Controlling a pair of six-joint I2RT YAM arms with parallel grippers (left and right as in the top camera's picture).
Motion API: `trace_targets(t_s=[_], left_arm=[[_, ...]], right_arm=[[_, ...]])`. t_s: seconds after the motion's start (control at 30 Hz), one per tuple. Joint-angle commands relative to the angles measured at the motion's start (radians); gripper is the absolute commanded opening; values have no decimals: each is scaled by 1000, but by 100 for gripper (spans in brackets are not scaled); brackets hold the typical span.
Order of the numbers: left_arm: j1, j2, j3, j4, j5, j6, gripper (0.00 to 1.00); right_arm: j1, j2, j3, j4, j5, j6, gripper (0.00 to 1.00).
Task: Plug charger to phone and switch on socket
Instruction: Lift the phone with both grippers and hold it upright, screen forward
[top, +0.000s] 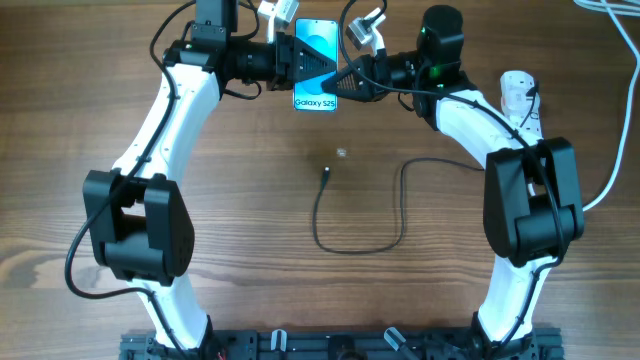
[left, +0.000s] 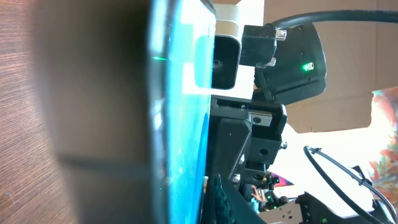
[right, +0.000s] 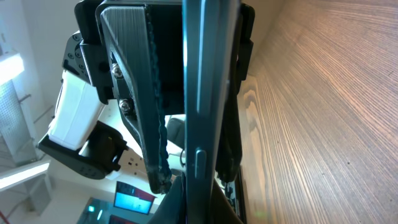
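The phone (top: 315, 98) has a cyan screen and is held off the table at the back centre, between both grippers. My right gripper (top: 341, 75) comes in from the right and is shut on its edge. In the right wrist view the phone (right: 208, 93) stands edge-on in my right gripper (right: 208, 211). My left gripper (top: 299, 62) straddles the phone's left side with its toothed finger (right: 155, 124) a thin gap off the screen. The left wrist view has the phone (left: 183, 124) filling the space between the jaws. The charger (top: 360, 248) lies loose mid-table, its tip (top: 328, 173) pointing up-table. The socket (top: 517, 92) sits at the right.
A thick white cord (top: 622, 130) runs from the socket area along the right table edge. A small pale speck (top: 342, 154) lies just above the charger tip. Both arms arch over the back of the wooden table (top: 250, 200).
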Motion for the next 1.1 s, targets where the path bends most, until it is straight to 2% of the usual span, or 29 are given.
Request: trace_targets(t_s=[0.0, 0.37, 0.53, 0.73, 1.0, 1.07], left_arm=[[-31, -43, 20, 14, 72, -17, 24], [-9, -43, 20, -31, 38, -16, 23], [-6, -43, 20, -122, 38, 89, 23], [2, -43, 20, -117, 42, 85, 22], [43, -43, 20, -117, 174, 85, 21], [50, -43, 20, -117, 174, 85, 16]], right_arm=[[23, 27, -4, -23, -63, 9, 4], [23, 27, -4, -28, -63, 0, 4], [23, 27, -4, -28, -63, 0, 4], [23, 27, -4, -28, -63, 0, 5], [23, 27, -4, -28, -63, 0, 4], [23, 27, -4, -28, -63, -1, 6]])
